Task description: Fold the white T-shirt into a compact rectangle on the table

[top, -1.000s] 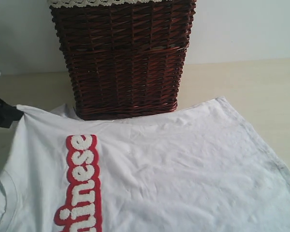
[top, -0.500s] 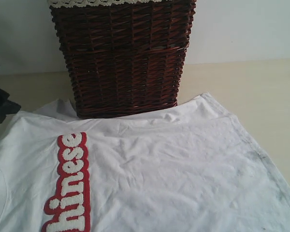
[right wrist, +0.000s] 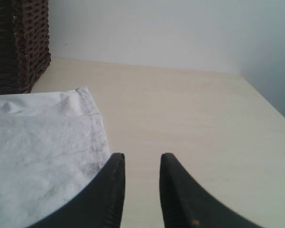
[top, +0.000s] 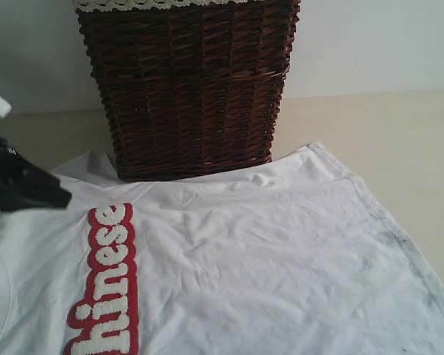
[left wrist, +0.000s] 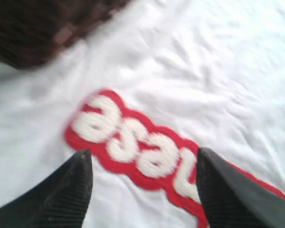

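**Ana:** So, where does the white T-shirt point(top: 266, 251) lie?

**Ben:** It is spread flat on the table point(top: 399, 140). In the exterior view it fills the frame from the centre down to 6 o'clock and runs off the edge from 4 round to 8 o'clock. Its far edge lies right at the foot of the dark wicker basket point(top: 185, 89), which stands at 12 o'clock with lace trim point(top: 148, 4) along its rim. Whether the cloth goes under the basket I cannot tell.

**Ana:** And the print?

**Ben:** The red band point(top: 107, 281) sits at about 8 o'clock. Fuzzy white letters point(top: 111, 244) on it read "hinese" and climb toward 12. The hem point(top: 399, 244) runs from 1 o'clock down to 4 o'clock, with grey smudges point(top: 388, 238) on it. Bare table shows at 3 o'clock, and the pale wall point(top: 370, 44) is behind.

**Ana:** What about the left gripper point(left wrist: 143, 153)?

**Ben:** It is released. Its ribbed black fingers point(left wrist: 61, 194) stand wide apart with nothing between them, and the red band shows through the gap. From outside it is the dark shape at 9 o'clock, over the shirt's shoulder edge and pointing toward 3 o'clock. The wrist picture is blurred, so I cannot tell whether it touches the cloth.

**Ana:** And the right gripper point(right wrist: 142, 159)?

**Ben:** It is out of the exterior view. Its wrist camera shows the jaws parted by a narrow gap with bare table between them, and they grasp nothing. The smudged hem corner lies just beside one finger.
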You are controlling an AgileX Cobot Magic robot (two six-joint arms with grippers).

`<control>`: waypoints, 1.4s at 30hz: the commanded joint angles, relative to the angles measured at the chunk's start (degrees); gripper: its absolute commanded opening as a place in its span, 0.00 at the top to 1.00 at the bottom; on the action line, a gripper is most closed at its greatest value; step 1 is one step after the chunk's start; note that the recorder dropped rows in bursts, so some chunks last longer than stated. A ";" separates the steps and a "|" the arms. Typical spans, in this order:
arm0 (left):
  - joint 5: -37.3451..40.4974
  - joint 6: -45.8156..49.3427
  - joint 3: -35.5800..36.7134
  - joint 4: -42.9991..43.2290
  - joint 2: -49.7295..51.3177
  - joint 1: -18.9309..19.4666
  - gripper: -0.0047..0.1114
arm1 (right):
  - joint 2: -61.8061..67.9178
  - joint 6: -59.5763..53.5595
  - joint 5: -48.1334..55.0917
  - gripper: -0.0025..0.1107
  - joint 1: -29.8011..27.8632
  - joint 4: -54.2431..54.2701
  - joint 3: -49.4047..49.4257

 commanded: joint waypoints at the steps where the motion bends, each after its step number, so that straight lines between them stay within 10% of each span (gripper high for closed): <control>1: -3.34 -0.72 7.62 4.32 2.45 -2.52 0.43 | -0.39 -0.08 -0.83 0.73 -0.19 -0.48 0.26; 6: -7.41 -0.10 13.39 10.90 2.69 -4.20 0.54 | -0.39 -0.08 -0.83 0.73 -0.19 -0.48 0.26; 12: -5.30 0.03 17.55 17.03 2.69 -4.41 0.96 | -0.39 -0.08 -0.83 0.73 -0.19 -0.48 0.26; 29: 11.67 -3.18 9.97 5.81 -4.34 0.25 0.96 | -0.39 -0.08 -0.83 0.73 -0.19 -0.48 0.26; 35: -24.14 4.44 3.12 3.30 0.67 1.38 0.96 | -0.39 -0.08 -0.83 0.73 -0.19 -0.48 0.26; 42: -26.02 9.32 -2.96 -0.69 9.61 1.25 0.96 | -0.39 -0.08 -0.83 0.73 -0.19 -0.48 0.26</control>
